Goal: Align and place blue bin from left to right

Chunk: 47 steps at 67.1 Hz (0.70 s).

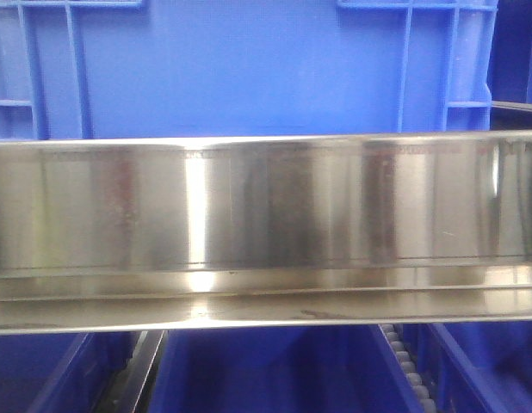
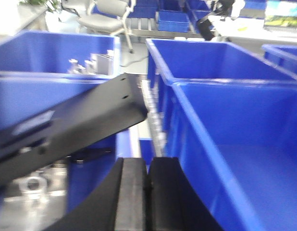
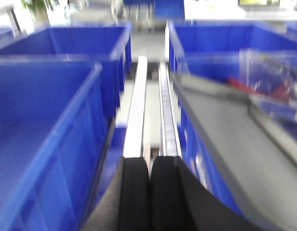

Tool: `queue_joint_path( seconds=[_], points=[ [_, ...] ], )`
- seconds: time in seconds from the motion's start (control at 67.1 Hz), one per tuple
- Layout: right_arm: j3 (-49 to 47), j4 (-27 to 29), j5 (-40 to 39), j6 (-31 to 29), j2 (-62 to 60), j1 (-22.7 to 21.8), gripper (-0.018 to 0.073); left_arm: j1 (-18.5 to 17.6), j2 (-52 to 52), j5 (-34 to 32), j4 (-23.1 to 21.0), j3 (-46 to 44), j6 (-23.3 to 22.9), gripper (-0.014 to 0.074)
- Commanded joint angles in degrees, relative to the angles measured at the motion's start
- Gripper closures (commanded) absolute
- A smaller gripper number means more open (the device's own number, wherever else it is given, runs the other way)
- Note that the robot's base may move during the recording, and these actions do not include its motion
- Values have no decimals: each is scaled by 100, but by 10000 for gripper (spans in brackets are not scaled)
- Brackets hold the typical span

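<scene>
The left tool [image 2: 147, 192] has its 2 pads pressed together with nothing between them. The right tool [image 3: 149, 192] is the same, closed and empty. Each hangs over a gap that carries a roller rail [image 2: 155, 122], close beside the blue bin [image 2: 230, 130]. That bin lies just right of the left tool and just left of the right one, so I take it to be 1 bin standing between the 2 arms, held by neither.

To square it well, I'd set both tools against opposite walls at matching height and push evenly. Its rim should stay parallel to the rail so it doesn't jam against the neighbouring bins [image 2: 47, 53].

From the front, a steel beam [image 1: 266, 206] cuts across, and neither arm shows there. A black plate [image 2: 76, 125] covers part of the left wrist view. The right wrist view is blurred, and I can't identify the clear-wrapped contents at its right.
</scene>
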Motion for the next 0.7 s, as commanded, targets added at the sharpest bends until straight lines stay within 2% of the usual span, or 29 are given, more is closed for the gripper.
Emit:
queue_joint_path(
  seconds=[0.0, 0.179, 0.328, 0.462, 0.581, 0.686],
  points=[
    [-385, -12, 396, 3, 398, -3, 644, -23, 320, 205, -295, -354, 0, 707],
    [-1472, -12, 1083, 3, 1361, 44, 632, -23, 1092, 872, -327, -1280, 0, 707],
    [-2245, -12, 1328, 27, 2200, 274, 632, -104, 1634, 1519, -521, -1972, 0, 707],
    [-2945, -83, 1560, 497, 2915, 568, 632, -245, 1844, 1629, -607, -2254, 0, 707],
    [-3553, -342, 1836, 1039, 3456, 875, 632, -358, 1858, 1640, -617, -2260, 0, 707],
    [-4105, -647, 2049, 1282, 3935, 1231, 632, -391, 1858, 1644, -628, -2260, 0, 707]
  ],
)
